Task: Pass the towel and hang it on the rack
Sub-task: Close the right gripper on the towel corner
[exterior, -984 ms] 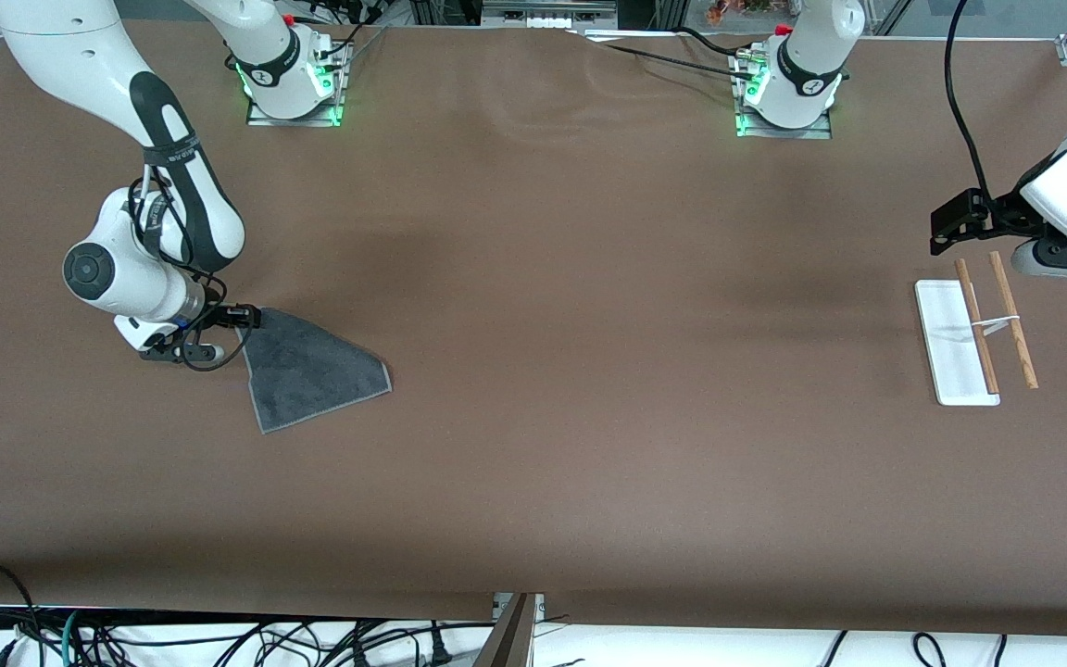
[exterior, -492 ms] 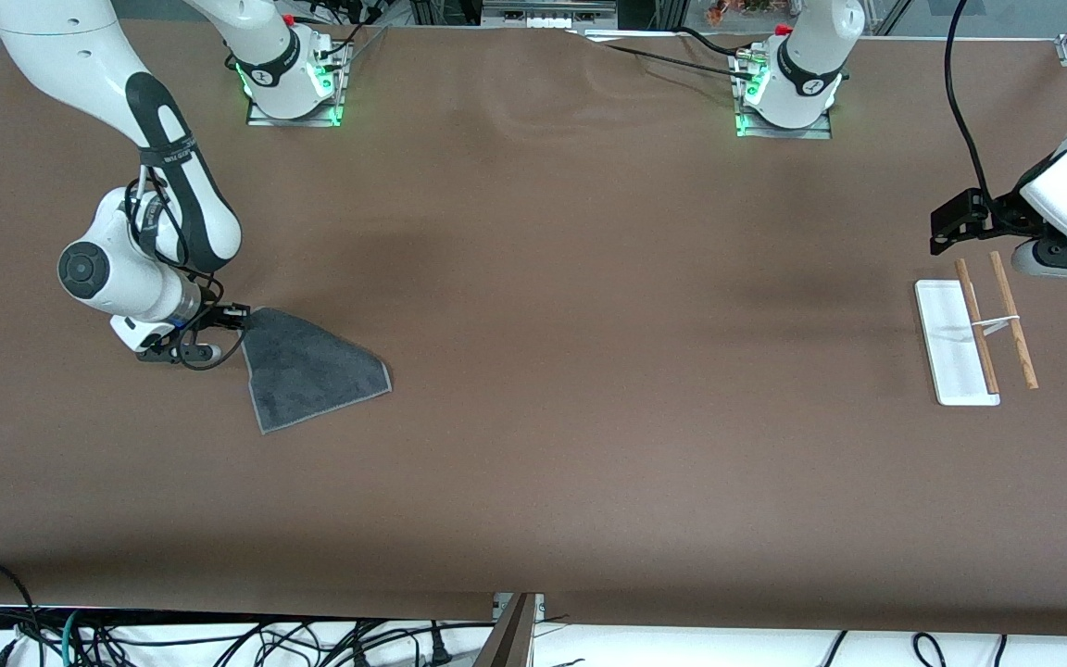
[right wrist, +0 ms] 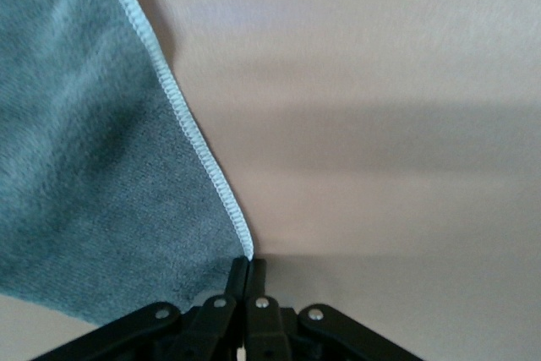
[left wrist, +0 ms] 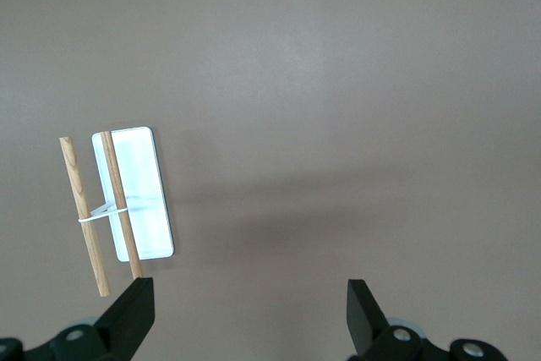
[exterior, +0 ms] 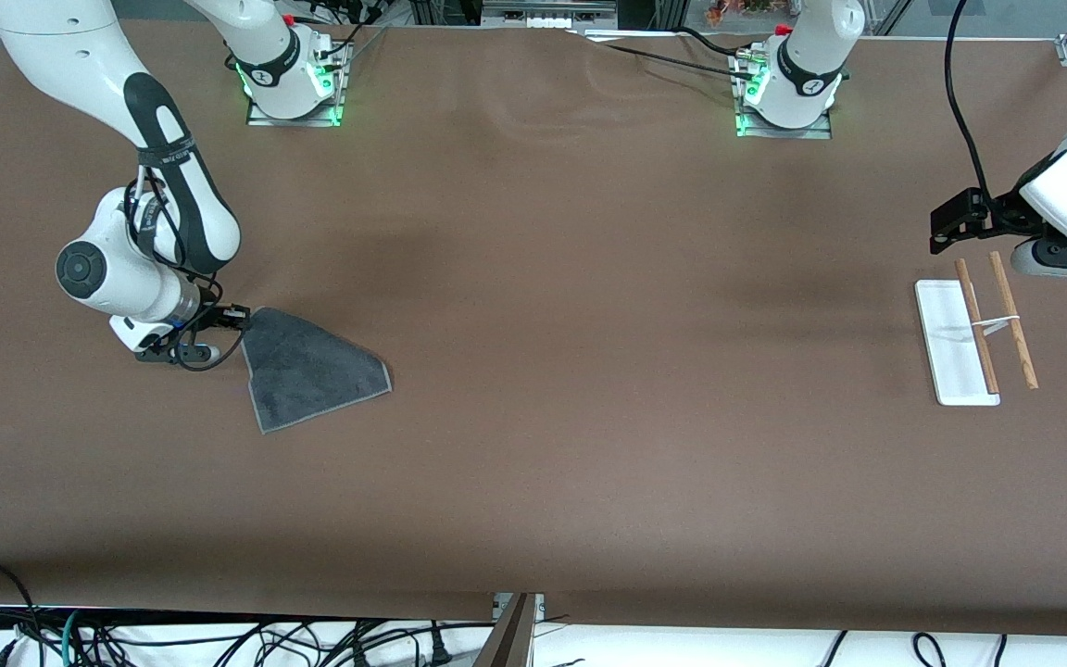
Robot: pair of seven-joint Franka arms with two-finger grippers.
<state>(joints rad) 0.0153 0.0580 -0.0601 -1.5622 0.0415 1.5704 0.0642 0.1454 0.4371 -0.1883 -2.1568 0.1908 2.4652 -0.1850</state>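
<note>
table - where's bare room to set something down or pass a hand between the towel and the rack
The whole middle of the table is bare, from the towel to the rack. It is tighter at the ends: the right gripper is shut on the towel's corner, and the open left gripper hovers by the rack's rods.

Fuzzy dark grey cloth towel [exterior: 307, 371]; matt brown worktop [exterior: 589, 445]; rack [exterior: 973, 338] of bare wooden rods, glossy white base.

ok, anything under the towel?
Only the brown table shows around the towel, which lies flat. Its corner is pinched in the shut right gripper. Whatever the cloth covers cannot be seen.
</note>
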